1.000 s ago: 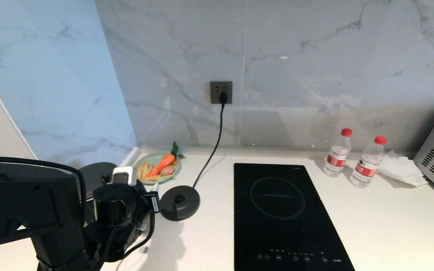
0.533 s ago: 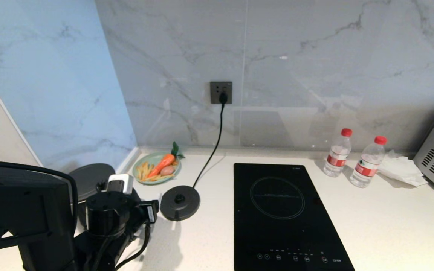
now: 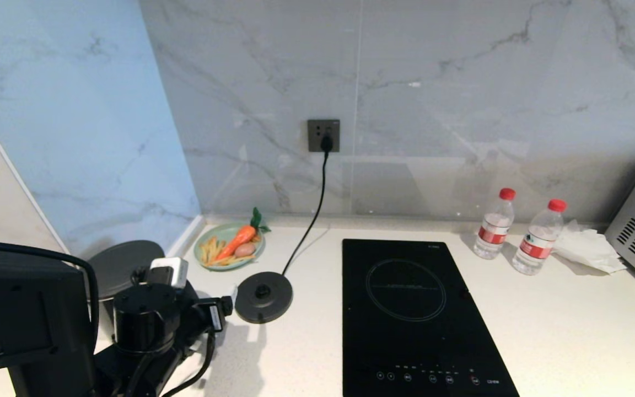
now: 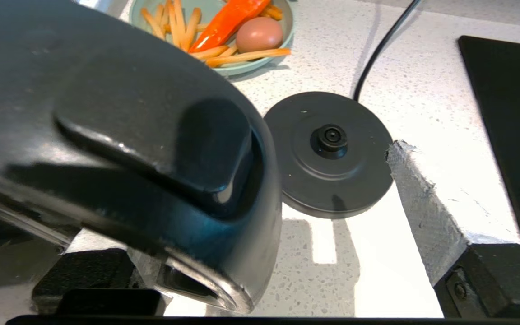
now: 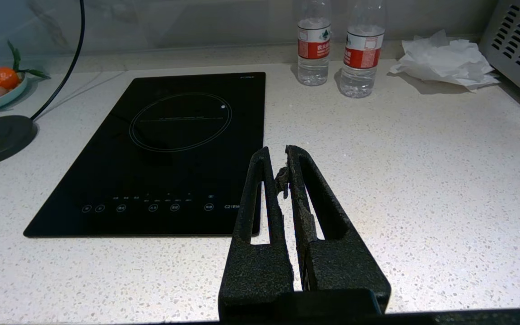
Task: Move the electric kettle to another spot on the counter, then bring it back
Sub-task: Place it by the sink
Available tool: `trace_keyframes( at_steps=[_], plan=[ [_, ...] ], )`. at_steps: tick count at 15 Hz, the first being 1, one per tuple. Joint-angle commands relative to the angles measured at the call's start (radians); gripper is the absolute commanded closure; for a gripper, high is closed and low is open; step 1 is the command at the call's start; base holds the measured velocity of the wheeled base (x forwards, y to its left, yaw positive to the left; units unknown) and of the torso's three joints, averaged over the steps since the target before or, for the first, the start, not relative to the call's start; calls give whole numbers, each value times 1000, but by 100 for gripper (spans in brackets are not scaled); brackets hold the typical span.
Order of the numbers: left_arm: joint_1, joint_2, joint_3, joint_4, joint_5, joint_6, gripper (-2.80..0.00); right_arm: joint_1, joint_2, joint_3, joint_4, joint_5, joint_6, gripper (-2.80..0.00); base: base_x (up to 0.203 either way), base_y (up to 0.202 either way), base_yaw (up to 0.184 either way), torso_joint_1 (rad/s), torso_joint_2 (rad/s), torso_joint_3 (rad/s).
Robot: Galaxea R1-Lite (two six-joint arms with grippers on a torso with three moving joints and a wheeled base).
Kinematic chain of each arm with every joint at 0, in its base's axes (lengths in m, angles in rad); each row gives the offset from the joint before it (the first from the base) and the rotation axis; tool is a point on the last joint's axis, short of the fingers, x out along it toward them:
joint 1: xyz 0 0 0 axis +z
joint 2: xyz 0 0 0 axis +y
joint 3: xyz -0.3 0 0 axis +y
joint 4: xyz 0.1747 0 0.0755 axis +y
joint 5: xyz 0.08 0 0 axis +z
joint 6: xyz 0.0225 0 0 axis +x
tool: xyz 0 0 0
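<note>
Holding a carrot (image 4: 228,20), an egg (image 4: 259,34) and fries, a green plate (image 4: 260,63) sits beyond the left gripper (image 4: 332,216), whose fingers (image 4: 427,212) stand spread around the electric kettle (image 4: 120,135) handle on the counter (image 3: 571,325); the right gripper (image 5: 277,171) is pressed together.

One electric kettle (image 3: 124,264) stands on the table (image 3: 571,331). There is one round base disc (image 3: 263,296) with one cord (image 3: 312,220), one wall socket (image 3: 323,135), one induction hob (image 3: 416,314), two water bottles (image 3: 494,223) (image 3: 538,237), one plate (image 3: 257,255), one carrot (image 3: 237,240), one egg (image 3: 245,249), and one crumpled tissue (image 3: 587,245).
</note>
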Motion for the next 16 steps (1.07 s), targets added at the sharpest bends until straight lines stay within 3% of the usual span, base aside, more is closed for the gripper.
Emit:
trace_keyframes(
  at_steps=[1, 3, 7, 14, 16],
  plan=[
    [3, -43, 27, -9, -33, -38, -280, 0, -2, 0, -1, 0, 0, 0, 0, 0, 0, 0, 0, 0],
    [12, -50, 60, -9, -87, -95, -280, 0, -2, 0, -1, 0, 0, 0, 0, 0, 0, 0, 0, 0],
    [54, -40, 80, -9, -110, -96, -280, 0, -2, 0, -1, 0, 0, 0, 0, 0, 0, 0, 0, 0],
    [209, -108, 143, -9, -275, -85, -280, 0, -2, 0, -1, 0, 0, 0, 0, 0, 0, 0, 0, 0],
    [212, -104, 150, -9, -293, -79, -280, 0, -2, 0, -1, 0, 0, 0, 0, 0, 0, 0, 0, 0]
  ],
)
